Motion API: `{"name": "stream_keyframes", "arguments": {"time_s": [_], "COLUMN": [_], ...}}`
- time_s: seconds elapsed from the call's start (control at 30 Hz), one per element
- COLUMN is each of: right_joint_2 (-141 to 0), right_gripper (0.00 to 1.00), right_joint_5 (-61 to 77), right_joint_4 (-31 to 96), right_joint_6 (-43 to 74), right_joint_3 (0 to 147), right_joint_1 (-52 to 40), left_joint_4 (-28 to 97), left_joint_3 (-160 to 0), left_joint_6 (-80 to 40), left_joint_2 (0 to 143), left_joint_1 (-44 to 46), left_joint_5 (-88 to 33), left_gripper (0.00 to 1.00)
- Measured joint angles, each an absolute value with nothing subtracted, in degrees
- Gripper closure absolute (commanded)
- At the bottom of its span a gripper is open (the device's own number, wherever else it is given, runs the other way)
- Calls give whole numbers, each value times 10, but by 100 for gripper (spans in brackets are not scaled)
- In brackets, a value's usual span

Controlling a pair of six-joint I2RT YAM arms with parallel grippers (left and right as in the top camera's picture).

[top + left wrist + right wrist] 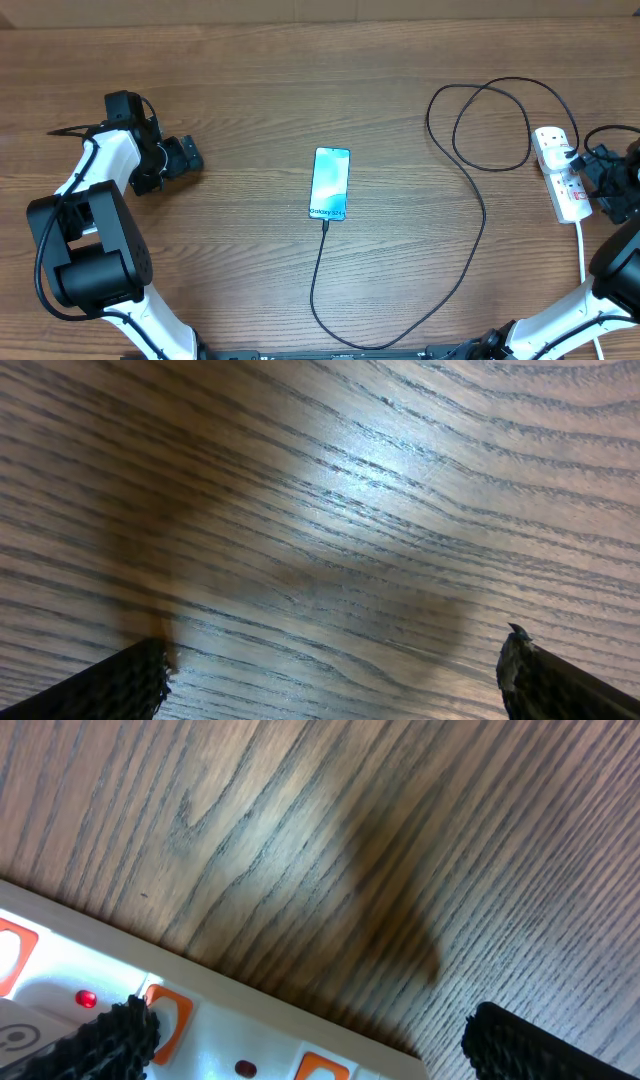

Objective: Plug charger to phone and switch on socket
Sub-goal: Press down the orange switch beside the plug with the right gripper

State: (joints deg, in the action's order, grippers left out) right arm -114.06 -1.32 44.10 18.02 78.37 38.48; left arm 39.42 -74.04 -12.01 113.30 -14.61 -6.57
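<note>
Hovering at the white multi-outlet power strip [555, 150], right gripper [300, 1038] apart; thin black cable [470, 250] looks plugged into teal-screened phone [330, 183]; switching seems left.

Brown wooden table [250, 80], wavy grain, soft glare

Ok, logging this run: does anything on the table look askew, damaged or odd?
Nothing stands out. The phone lies flat with its screen lit. The charger meets its near end and loops loosely round to the socket at the right edge. No damage or spill shows.
</note>
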Motion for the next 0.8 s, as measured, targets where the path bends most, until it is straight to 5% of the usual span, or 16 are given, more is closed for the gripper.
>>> {"name": "stream_keyframes", "arguments": {"time_s": [0.8], "right_joint_2": [-1139], "right_gripper": [0], "right_joint_5": [3], "right_joint_4": [461], "right_joint_6": [180], "right_joint_3": [784], "right_joint_1": [387], "left_joint_4": [394], "left_joint_3": [-740], "left_joint_6": [-120], "left_joint_2": [1133], "left_joint_1": [-146], "left_joint_5": [-65], "left_gripper": [0]}}
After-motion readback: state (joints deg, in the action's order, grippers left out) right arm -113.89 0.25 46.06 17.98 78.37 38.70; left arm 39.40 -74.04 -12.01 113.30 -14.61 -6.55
